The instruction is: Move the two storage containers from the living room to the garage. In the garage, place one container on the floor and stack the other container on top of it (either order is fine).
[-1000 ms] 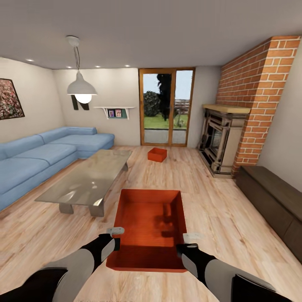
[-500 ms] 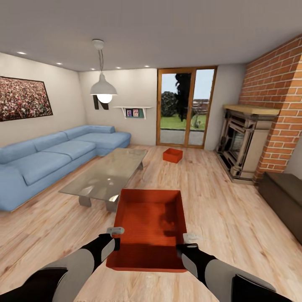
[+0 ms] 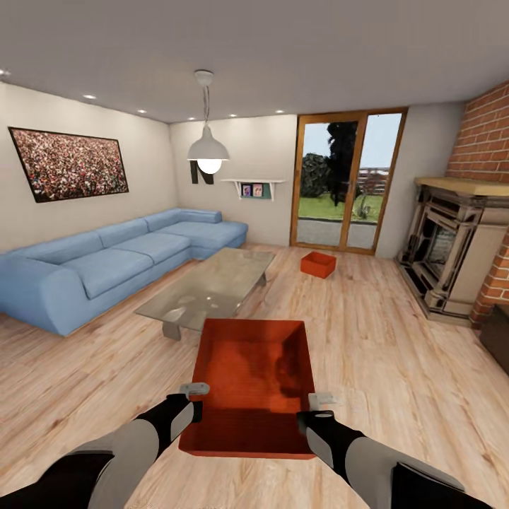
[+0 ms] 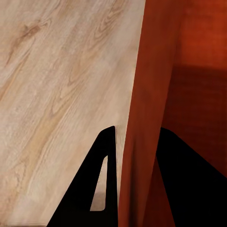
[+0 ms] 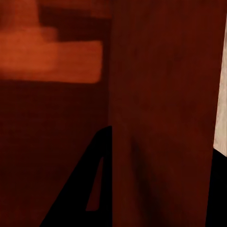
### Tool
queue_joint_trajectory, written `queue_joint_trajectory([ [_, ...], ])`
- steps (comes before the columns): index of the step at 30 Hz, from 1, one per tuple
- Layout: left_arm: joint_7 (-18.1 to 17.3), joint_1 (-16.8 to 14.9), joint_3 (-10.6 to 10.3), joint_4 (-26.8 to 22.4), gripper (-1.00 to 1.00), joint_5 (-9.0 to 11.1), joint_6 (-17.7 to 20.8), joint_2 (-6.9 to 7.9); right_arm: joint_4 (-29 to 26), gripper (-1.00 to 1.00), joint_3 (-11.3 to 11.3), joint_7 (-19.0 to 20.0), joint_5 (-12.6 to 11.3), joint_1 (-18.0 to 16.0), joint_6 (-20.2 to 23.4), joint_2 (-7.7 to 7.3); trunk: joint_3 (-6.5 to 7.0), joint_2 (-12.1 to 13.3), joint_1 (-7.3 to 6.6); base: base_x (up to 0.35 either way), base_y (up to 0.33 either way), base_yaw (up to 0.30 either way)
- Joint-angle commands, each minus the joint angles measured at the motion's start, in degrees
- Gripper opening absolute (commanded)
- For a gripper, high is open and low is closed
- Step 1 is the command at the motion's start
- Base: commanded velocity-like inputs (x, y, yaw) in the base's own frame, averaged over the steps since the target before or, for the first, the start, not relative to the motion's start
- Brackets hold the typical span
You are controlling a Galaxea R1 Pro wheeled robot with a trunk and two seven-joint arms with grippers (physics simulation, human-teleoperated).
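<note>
I hold one orange-red storage container (image 3: 251, 375) in front of me, above the light wood plank floor of the living room. My left gripper (image 3: 194, 399) is shut on its left wall (image 4: 142, 118), one finger (image 4: 101, 184) outside and one inside. My right gripper (image 3: 314, 408) is shut on its right wall (image 5: 161, 118) in the same way. The second storage container (image 3: 318, 264) sits on the wood floor far ahead, near the glass doors (image 3: 346, 182). The garage is out of view.
A glass coffee table (image 3: 212, 284) stands just ahead to the left, with a blue sofa (image 3: 113, 256) behind it. The brick fireplace (image 3: 456, 247) is at the right. A pendant lamp (image 3: 208, 148) hangs over the table. Open wood floor (image 3: 367, 353) lies ahead to the right.
The whole view has swung to the left: the sofa, table, doors and fireplace have shifted right in the picture. The held container and both arms keep their place before me.
</note>
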Motion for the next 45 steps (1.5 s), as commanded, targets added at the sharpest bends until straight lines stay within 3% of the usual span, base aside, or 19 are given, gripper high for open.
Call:
queue_joint_trajectory([
  [1,0.48,0.02,-1.61,0.08,-1.00,-0.06,0.43,0.00,-0.10,-1.00,-0.90,-0.58,1.18,-0.09,0.29,-0.26,-0.09,-0.08,0.01,0.000,0.000,0.270],
  [45,0.50,0.02,-1.61,0.08,-1.00,-0.06,0.43,-0.01,-0.10,-1.00,-0.90,-0.59,1.18,-0.07,0.23,-0.51,-0.09,-0.08,0.01,0.000,0.000,0.270],
])
